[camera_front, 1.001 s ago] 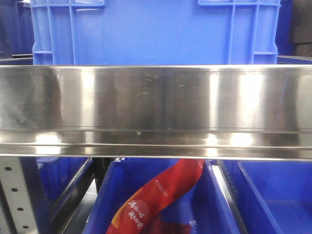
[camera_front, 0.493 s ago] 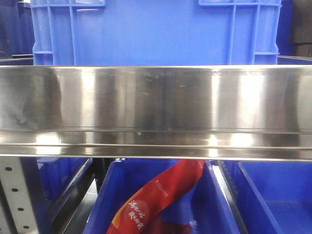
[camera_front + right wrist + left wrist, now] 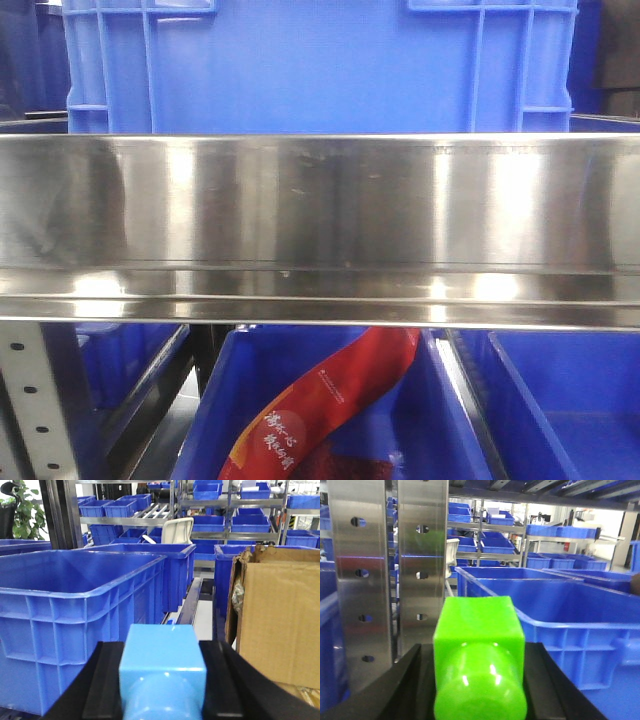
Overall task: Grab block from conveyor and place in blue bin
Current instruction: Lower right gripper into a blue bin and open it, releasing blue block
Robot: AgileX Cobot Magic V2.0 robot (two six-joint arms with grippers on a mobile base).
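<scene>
The left gripper (image 3: 479, 652) was clenched on a green block (image 3: 479, 627), its black fingers (image 3: 402, 690) pressed against both sides. A blue bin (image 3: 560, 622) stood just ahead to its right, and a perforated steel upright (image 3: 365, 580) ahead to its left. The right gripper (image 3: 161, 647) grasped a light blue block (image 3: 162, 665) the same way, with a deeper blue bin (image 3: 75, 615) ahead to its left and a torn cardboard box (image 3: 280, 625) ahead to its right.

Steel shelf rail (image 3: 320, 230), red packet (image 3: 320, 410), cardboard box (image 3: 280, 625), perforated steel upright (image 3: 365, 580)
</scene>
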